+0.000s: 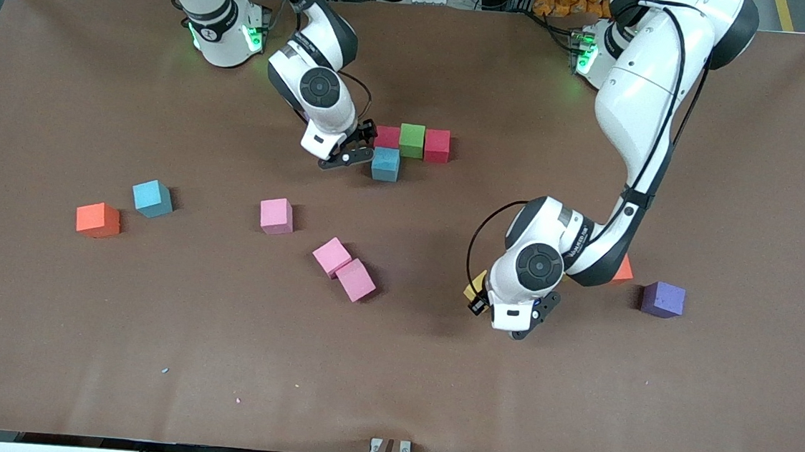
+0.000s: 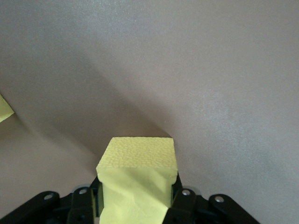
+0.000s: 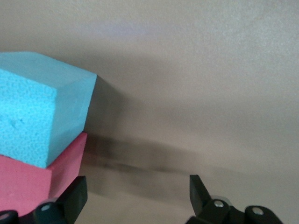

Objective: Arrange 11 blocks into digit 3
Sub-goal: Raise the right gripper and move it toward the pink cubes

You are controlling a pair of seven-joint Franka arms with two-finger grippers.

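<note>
Yellow foam fills the left end effector (image 2: 135,205): its fingers are clamped on a yellow block (image 2: 138,175), held over bare worktop (image 1: 391,369) toward the left arm's end. In the front view only a yellow edge (image 1: 474,286) shows beside that wrist. A second yellow piece (image 2: 4,109) shows at the edge of the left wrist view. An orange block (image 1: 622,270) lies partly hidden under the left arm, with a purple block (image 1: 662,300) near it.

Near the robots' bases, a row of red block (image 1: 387,137), green block (image 1: 412,140) and red block (image 1: 437,145) stands edge to edge. A light blue block (image 1: 385,164) sits just nearer the front camera, touching the first red one. The right end effector (image 1: 352,152) is just beside this light blue block, toward the right arm's end, its fingers spread wide and gripping nothing; in the right wrist view the blue block (image 3: 42,107) and red one (image 3: 32,182) sit off to one side of the gap.

Loose on the worktop lie another orange block (image 1: 97,220), another light blue block (image 1: 152,198), one pink block (image 1: 276,216), and two pink blocks (image 1: 344,268) touching each other.
</note>
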